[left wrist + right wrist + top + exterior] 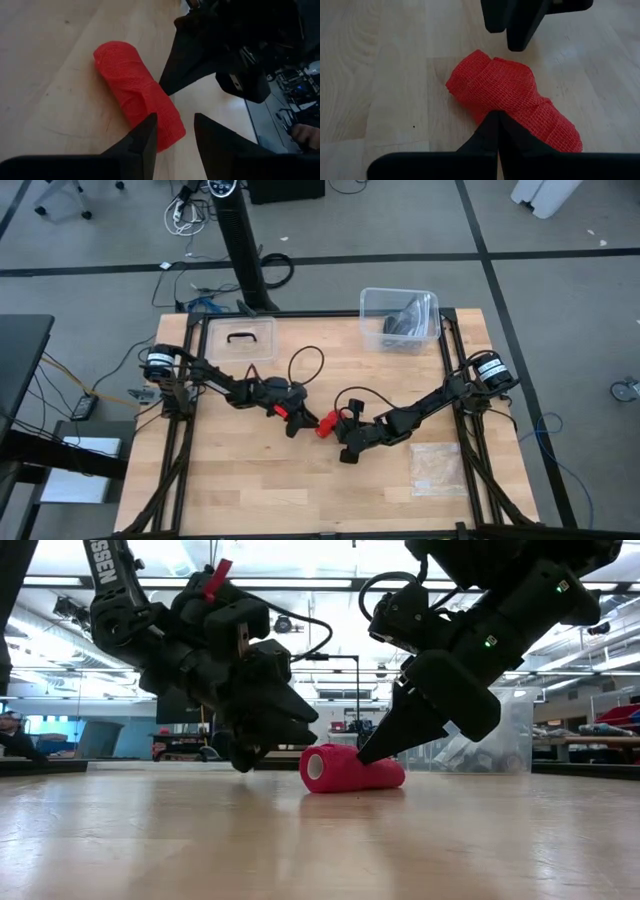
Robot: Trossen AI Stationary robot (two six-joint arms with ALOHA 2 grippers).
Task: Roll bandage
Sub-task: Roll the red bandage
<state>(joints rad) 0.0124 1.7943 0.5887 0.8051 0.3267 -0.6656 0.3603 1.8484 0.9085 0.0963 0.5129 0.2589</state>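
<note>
Bandage [350, 769] lies as a stubby red roll on the counter [260, 480], near its middle, with my two hands meeting over it. My left hand [172, 137] has its fingers parted with a clear gap between them and holds nothing; one fingertip sits just beside the near end of the roll. My right hand [498, 135] is pinched fully together, its tip pressed down against the top of the roll, pinning it rather than gripping around it. I judge the rolling itself is all but done: the fabric looks wound up, though one end seems looser and wider than the other. The next move, I think, calls for moving my left hand in to close on the roll while the right stays at it, without dragging the loose end open. Room is good: bare wood lies all round the roll, the clear tub [400, 320] and the lid [241, 340] stand well apart at the far edge, and a plastic bag [438, 468] lies near the right edge.
</note>
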